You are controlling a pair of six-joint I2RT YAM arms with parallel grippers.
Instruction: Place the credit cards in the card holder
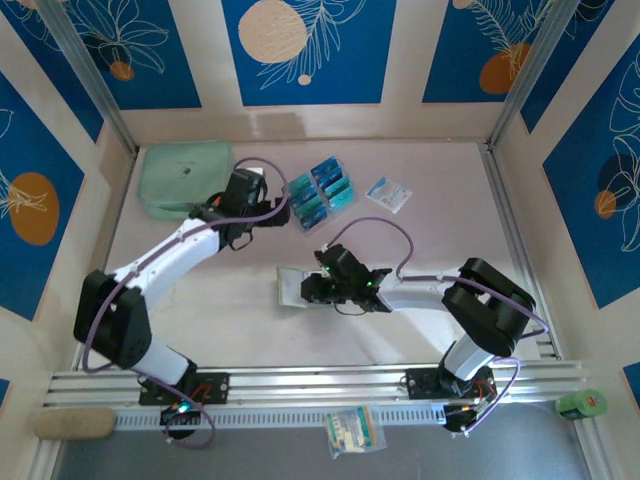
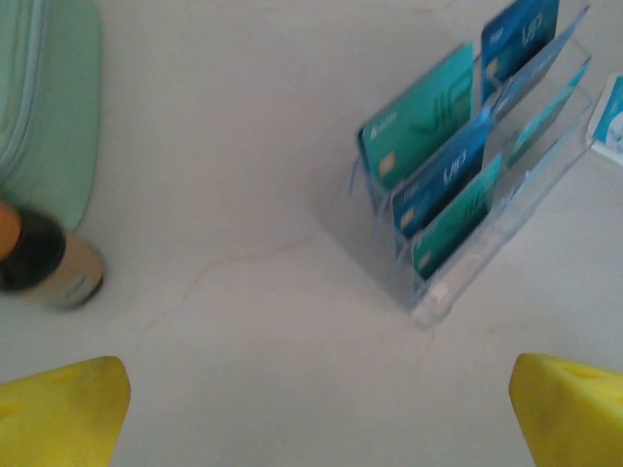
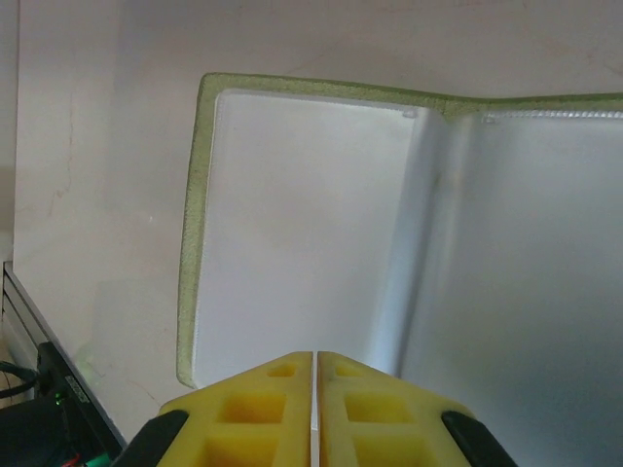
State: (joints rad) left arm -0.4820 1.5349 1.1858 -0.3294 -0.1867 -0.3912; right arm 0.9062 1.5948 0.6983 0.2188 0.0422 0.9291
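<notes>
Top view: card holder [image 1: 291, 287] is lying opened flat on the table [image 1: 440, 235], near the front rail and between the two arm bases. The right arm is reaching in from the right, its gripper sitting over the holder's right half.

Right wrist view: right gripper [image 3: 314, 409] is showing its yellow fingers [image 3: 263, 409] pressed together, with only a thin seam between them. They are sitting at the near edge of the open card holder [image 3: 292, 224]. Cannot tell whether a pocket layer is being pinched in the seam. The olive border is running round the left panel, and the pale clear pockets are facing up, folded at the centre crease.

Left wrist view: left gripper [image 2: 313, 413] is hanging above bare table with its yellow fingertips [image 2: 58, 413] spread wide apart, holding nothing. The credit cards [image 2: 428, 122], teal and blue, are standing upright in the clear tiered stand [image 2: 458, 277], ahead and to the right. The mint-green zip pouch [image 2: 49, 97] is lying at the far left. A white-and-blue packet [image 2: 611, 122] is lying just beyond the stand. A blurred dark-and-tan object [image 2: 44, 258] is sitting near the pouch; identity unclear.
</notes>
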